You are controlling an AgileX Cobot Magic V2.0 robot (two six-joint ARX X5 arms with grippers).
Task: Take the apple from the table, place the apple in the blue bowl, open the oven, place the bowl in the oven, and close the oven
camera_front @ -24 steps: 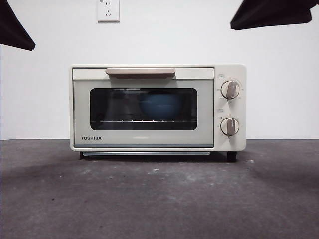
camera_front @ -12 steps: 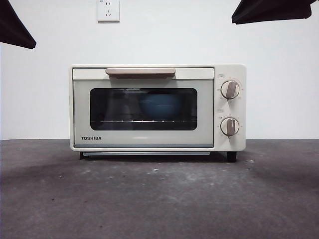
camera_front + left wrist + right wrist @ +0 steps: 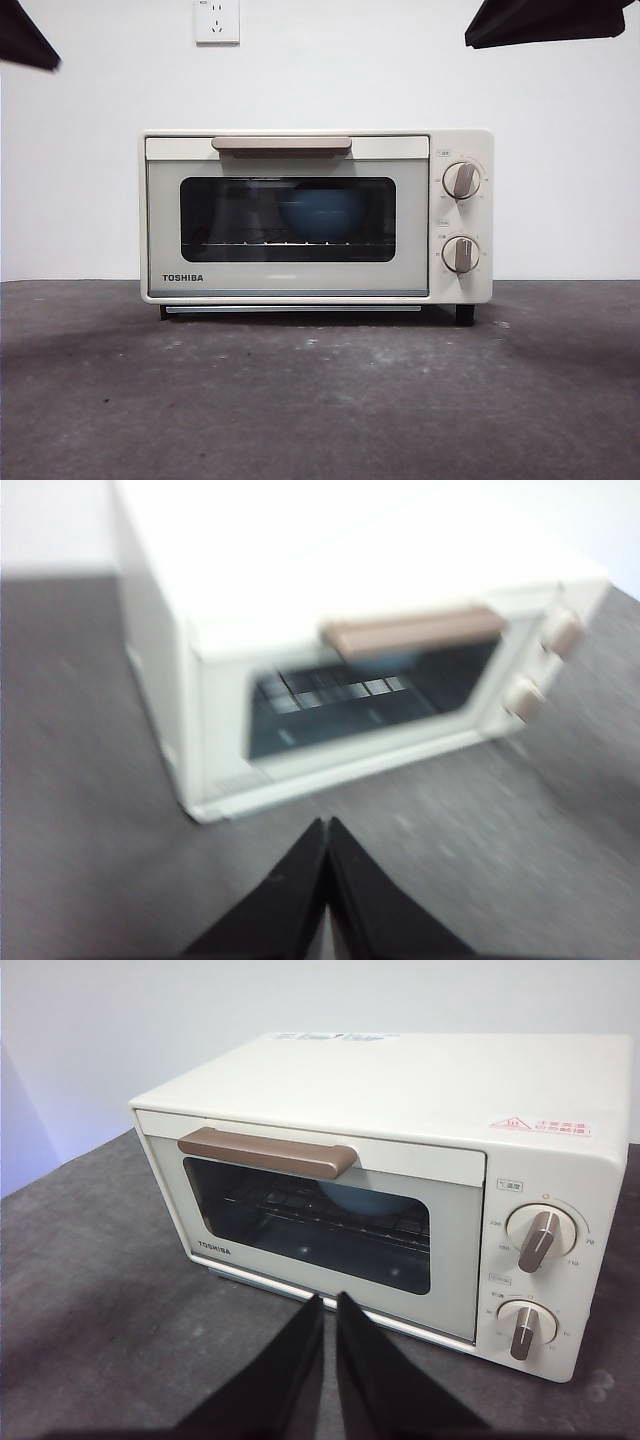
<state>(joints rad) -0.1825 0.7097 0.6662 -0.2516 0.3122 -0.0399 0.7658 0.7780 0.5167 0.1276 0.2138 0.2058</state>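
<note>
The cream-white TOSHIBA oven (image 3: 290, 278) stands on the dark grey table (image 3: 320, 400) with its door closed and the beige handle (image 3: 281, 145) at the top. Through the dark glass the blue bowl (image 3: 320, 213) shows on the rack inside; it also shows in the right wrist view (image 3: 365, 1198). The apple is hidden from every view. My left gripper (image 3: 326, 825) hovers shut and empty above the table in front of the oven (image 3: 300, 580); that view is blurred. The right gripper (image 3: 329, 1300) is shut and empty, held back from the oven door (image 3: 320, 1220).
Two grey knobs (image 3: 461, 180) (image 3: 461, 254) sit on the oven's right side. A white wall with a socket (image 3: 217, 20) rises behind it. Black arm tips show at the top left corner (image 3: 20, 35) and the top right corner (image 3: 545, 20).
The black arm tip at the top left has drawn further up and out of the front view. The oven, the bowl and the top right tip stay as they were.
</note>
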